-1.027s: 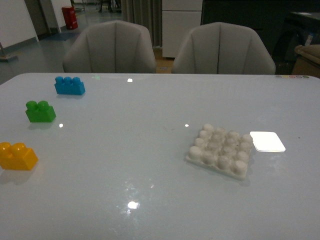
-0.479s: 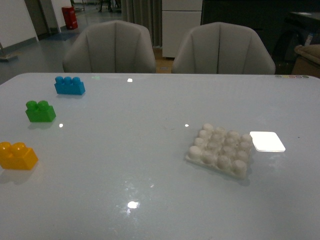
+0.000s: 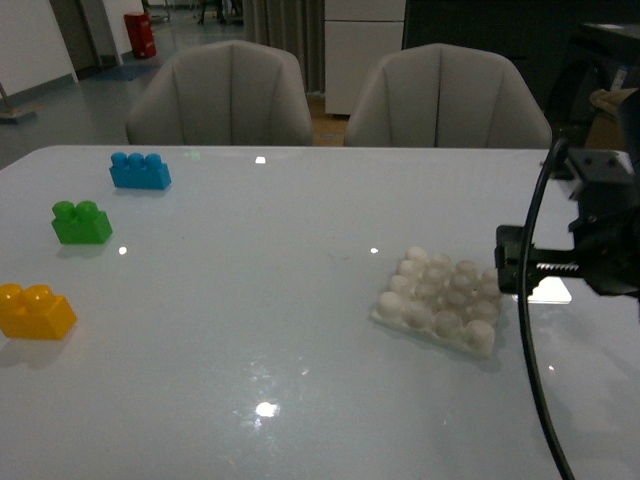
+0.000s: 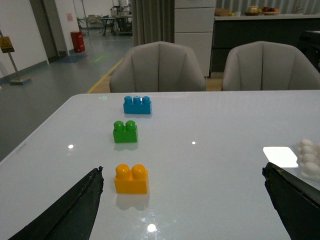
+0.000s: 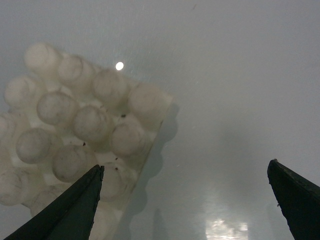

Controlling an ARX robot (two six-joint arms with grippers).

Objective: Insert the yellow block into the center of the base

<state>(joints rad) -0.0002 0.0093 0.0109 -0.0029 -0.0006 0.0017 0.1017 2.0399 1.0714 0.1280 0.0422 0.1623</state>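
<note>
The yellow block sits near the table's left front edge, upright with its two studs up. In the left wrist view the yellow block lies ahead of my open left gripper, closer to its one finger, with nothing between the jaws. The white studded base rests right of centre. My right gripper hangs just right of the base, open and empty. In the right wrist view the base reaches under one finger, and bare table shows between the jaws of the gripper.
A green two-stud brick and a blue three-stud brick stand behind the yellow block on the left. A white square of reflected light shows right of the base in the front view, partly behind my right arm. Two grey chairs stand behind the table.
My right arm has come into the front view from the right and now hangs beside the base, in front of the white square of reflected light. The bricks have not moved.
</note>
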